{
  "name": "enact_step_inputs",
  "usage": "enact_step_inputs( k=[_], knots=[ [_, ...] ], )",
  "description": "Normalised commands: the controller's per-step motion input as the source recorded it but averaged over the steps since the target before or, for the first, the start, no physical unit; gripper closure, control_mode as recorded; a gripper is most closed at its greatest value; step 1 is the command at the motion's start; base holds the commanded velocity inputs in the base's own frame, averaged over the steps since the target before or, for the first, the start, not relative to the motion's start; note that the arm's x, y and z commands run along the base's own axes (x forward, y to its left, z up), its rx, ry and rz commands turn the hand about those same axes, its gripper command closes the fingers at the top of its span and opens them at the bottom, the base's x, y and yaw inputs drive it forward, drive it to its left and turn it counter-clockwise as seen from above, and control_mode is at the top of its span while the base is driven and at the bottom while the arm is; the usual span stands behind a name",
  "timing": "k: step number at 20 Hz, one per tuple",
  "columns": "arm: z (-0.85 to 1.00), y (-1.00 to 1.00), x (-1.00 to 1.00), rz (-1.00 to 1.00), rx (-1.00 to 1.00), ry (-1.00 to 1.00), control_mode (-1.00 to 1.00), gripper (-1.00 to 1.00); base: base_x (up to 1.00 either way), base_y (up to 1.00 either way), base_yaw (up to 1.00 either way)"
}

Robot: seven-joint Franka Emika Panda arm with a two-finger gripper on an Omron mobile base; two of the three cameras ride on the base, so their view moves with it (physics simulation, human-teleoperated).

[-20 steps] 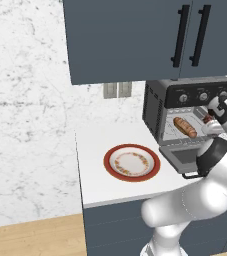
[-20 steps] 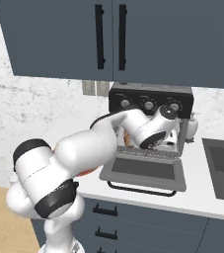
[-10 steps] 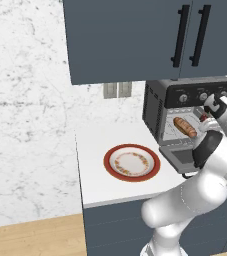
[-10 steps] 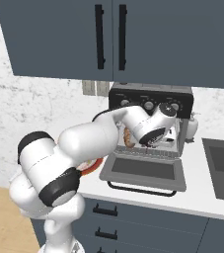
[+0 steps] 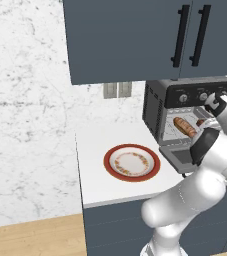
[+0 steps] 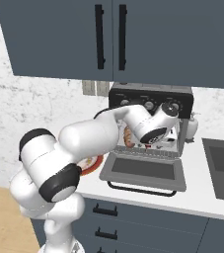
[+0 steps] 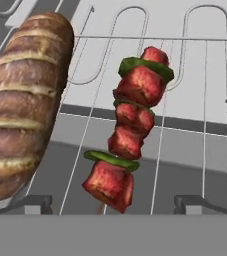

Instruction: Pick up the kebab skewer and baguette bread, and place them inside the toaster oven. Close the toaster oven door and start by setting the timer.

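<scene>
Since the earlier frames the arm has shifted a little at the mouth of the toaster oven (image 5: pixel 185 107), its hand now released and holding nothing. Both foods lie on the wire rack (image 7: pixel 205 115) inside that oven: the kebab skewer (image 7: pixel 130 130) rests lengthwise on the bars, and the baguette bread (image 7: pixel 22 105) sits just beside it, apart from it, on the side nearer the oven's left wall. From the left base view the baguette shows through the opening, and the empty red-rimmed plate (image 5: pixel 131 163) sits on the white counter (image 5: pixel 92 150) to the left of the oven. The toaster oven door (image 6: pixel 143 170) hangs fully open, flat in front of the oven, its bar handle toward the robot.

Judging from this, loading is done and the door and timer remain. The risk lies in the retreat: the hand sits close above the skewer, and a low or skewed withdrawal could nudge it off the bars or drag it toward the door hinge, blocking closure.
</scene>
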Motion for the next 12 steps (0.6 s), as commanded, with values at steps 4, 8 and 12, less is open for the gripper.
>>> enact_step_inputs(
  k=[4,8,12],
  knots=[
    [0.58,-0.11,-0.64,0.00,0.03,0.00,-1.00,-1.00,0.00,0.00,0.00],
    [0.42,-0.02,-0.99,-0.14,0.08,0.02,-1.00,-1.00,0.00,0.00,0.00],
    [0.12,0.18,-0.83,-0.22,0.10,0.13,-1.00,-1.00,0.00,0.00,0.00]
  ],
)
